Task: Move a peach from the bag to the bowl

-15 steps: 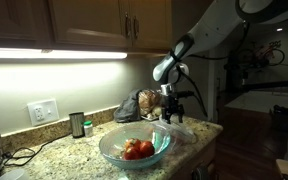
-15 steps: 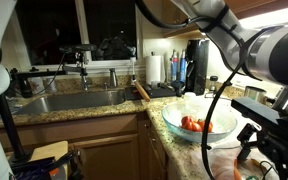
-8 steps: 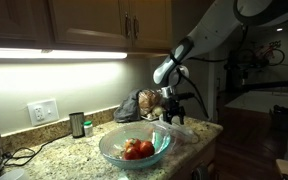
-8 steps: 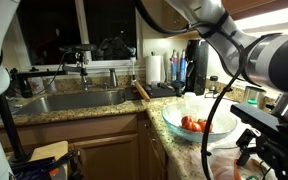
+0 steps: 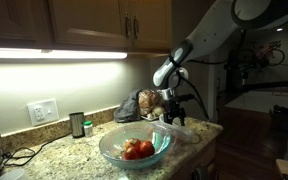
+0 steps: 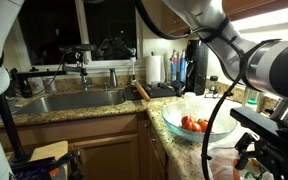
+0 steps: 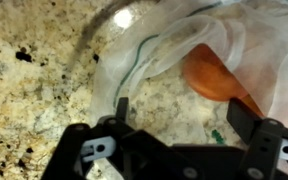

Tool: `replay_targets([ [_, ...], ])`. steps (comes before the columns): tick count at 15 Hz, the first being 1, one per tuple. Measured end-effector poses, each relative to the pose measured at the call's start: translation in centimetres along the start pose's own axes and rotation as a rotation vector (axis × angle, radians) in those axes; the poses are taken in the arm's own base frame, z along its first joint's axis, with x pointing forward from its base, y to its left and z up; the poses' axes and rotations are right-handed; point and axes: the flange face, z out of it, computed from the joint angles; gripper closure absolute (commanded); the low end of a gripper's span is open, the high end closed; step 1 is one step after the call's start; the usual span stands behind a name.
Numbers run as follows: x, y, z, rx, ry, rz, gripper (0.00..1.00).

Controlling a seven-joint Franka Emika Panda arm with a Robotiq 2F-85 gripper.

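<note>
Peach [image 7: 216,76] under edge of plastic bag [image 7: 256,38], ahead of spread hand [image 7: 181,128], counter [image 7: 34,90] alongside.

Counts: one bowl [image 5: 134,148]. The red fruits [image 5: 137,150] in it look like three, but they're clumped and I can't split them cleanly. One bag [image 5: 132,104]. One peach [image 7: 212,75]. One dark can [image 5: 77,124], one wall outlet [image 5: 43,111], one faucet [image 6: 82,60], one paper towel roll [image 6: 155,68].

A dark can [image 5: 77,124] stands on the speckled counter [image 5: 59,152] near a wall outlet [image 5: 42,111].
</note>
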Motion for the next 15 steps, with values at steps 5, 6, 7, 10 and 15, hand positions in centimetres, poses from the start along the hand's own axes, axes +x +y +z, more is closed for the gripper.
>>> replay_targets([
  [5, 0.10, -0.03, 0.02, 0.001, -0.008, -0.001, 0.00],
  [6, 0.10, -0.04, 0.01, 0.001, -0.009, -0.001, 0.00],
  [7, 0.07, -0.07, 0.00, 0.004, -0.013, -0.001, 0.00],
  [10, -0.06, -0.09, -0.25, 0.031, -0.035, -0.008, 0.00],
  [15, -0.13, 0.47, -0.94, 0.054, -0.055, -0.018, 0.00],
])
